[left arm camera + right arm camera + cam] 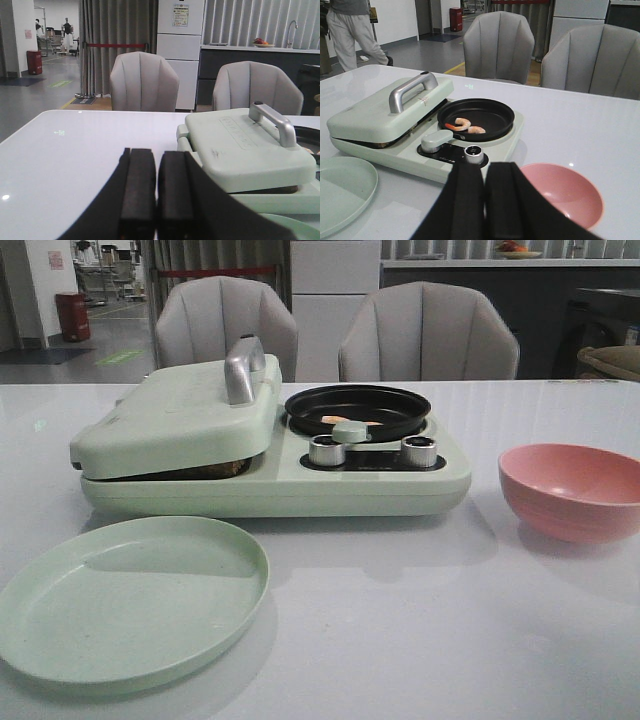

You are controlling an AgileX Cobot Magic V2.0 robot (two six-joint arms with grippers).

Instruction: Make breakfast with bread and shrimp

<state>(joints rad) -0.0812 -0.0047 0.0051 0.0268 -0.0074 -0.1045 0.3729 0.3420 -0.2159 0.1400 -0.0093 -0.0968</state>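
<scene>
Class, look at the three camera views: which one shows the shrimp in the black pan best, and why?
The right wrist view: it looks down into the black pan, so the shrimp show as curled orange-pink pieces. The front view catches only a thin orange sliver over the pan's rim. The left wrist view shows no shrimp at all.

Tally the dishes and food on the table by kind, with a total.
Green plate: 1
Pink bowl: 1
Black frying pan: 1
Shrimp: 2
Bread, only an edge showing under the closed press lid: at least 1
Total: 6
</scene>
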